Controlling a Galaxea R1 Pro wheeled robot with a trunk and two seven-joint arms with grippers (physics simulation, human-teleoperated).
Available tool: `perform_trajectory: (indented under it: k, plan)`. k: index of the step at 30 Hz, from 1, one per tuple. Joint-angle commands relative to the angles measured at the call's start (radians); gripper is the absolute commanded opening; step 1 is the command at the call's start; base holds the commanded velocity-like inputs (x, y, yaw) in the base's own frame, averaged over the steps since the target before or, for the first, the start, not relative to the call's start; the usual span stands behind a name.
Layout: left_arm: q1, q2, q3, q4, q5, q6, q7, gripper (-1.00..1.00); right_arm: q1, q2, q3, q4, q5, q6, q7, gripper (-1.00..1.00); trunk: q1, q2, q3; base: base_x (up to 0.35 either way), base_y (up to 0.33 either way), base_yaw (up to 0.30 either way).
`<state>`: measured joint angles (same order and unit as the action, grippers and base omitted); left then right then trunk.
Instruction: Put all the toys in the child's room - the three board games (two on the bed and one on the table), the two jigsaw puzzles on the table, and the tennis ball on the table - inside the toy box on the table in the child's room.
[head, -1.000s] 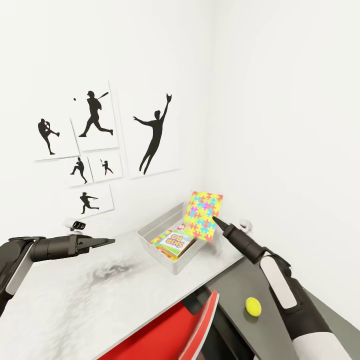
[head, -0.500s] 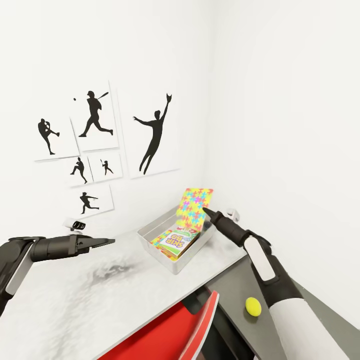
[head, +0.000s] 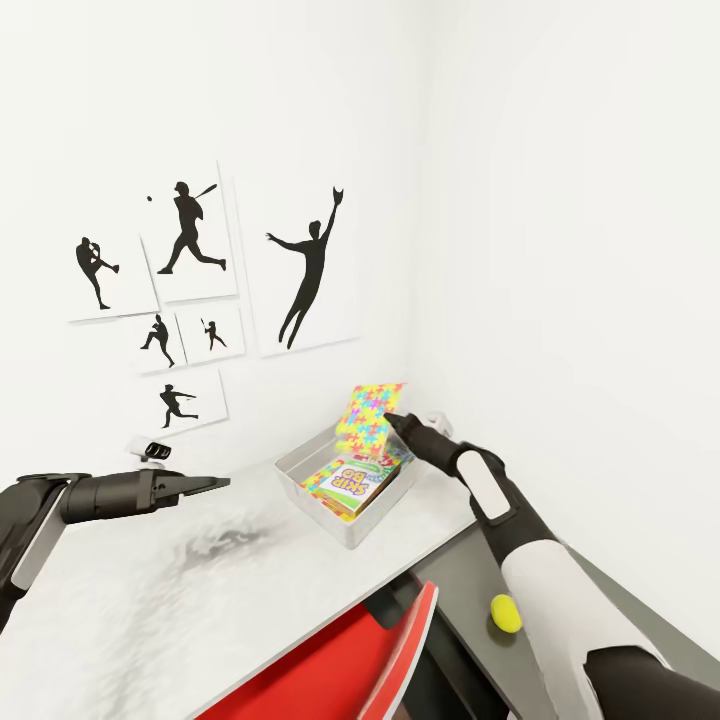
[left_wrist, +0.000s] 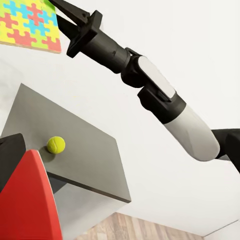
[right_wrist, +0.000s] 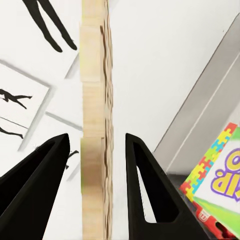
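Now carrying puzzle (head: 369, 420) over box (head: 352, 534) | right gripper (right_wrist: 95, 155) clamping puzzle edge | left gripper (head: 212, 484) idle, fingers wide open | next: lower, release

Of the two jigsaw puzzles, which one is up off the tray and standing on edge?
The jigsaw puzzle held in the right tool, upright above the toy box. The other puzzle lies flat inside, under the SKIP BO box.

head high over table (head: 150, 590); wrists far apart, only right holding puzzle (head: 368, 418).
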<state>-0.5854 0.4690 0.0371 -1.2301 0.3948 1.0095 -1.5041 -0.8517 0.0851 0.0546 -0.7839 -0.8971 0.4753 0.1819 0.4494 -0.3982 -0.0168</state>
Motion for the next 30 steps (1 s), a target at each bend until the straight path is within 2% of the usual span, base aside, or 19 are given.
perform_trajectory:
  k: [1, 5, 8, 21, 30]
  plan:
    - [-0.001, 0.0, 0.0, 0.0, 0.001, 0.011, -0.003, 1.0, -0.002, 0.006, -0.001, 0.001, -0.001, 0.004, -0.014, -1.0, 0.001, -0.002, -0.002, 0.0, 0.0, 0.0]
    - [-0.001, 0.0, 0.0, 0.0, 0.001, 0.011, -0.004, 1.0, -0.003, 0.022, -0.001, -0.004, -0.007, 0.008, -0.1, -1.0, 0.001, -0.002, -0.002, 0.0, 0.0, 0.0]
    - [-0.001, 0.0, 0.0, 0.0, 0.001, 0.011, -0.004, 1.0, -0.003, 0.024, -0.001, -0.006, -0.01, 0.009, -0.126, -1.0, 0.001, -0.002, -0.002, 0.0, 0.0, 0.0]
    - [-0.001, 0.0, 0.0, 0.0, 0.001, 0.011, -0.004, 1.0, -0.004, 0.025, -0.002, -0.008, -0.013, 0.041, -0.185, -1.0, 0.001, -0.002, -0.005, 0.0, 0.0, 0.04]
    - [-0.001, 0.0, 0.0, 0.0, 0.001, 0.011, -0.006, 1.0, -0.028, 0.025, -0.004, -0.004, -0.014, 0.043, -0.195, -1.0, 0.001, -0.002, -0.015, 0.0, 0.0, 0.074]
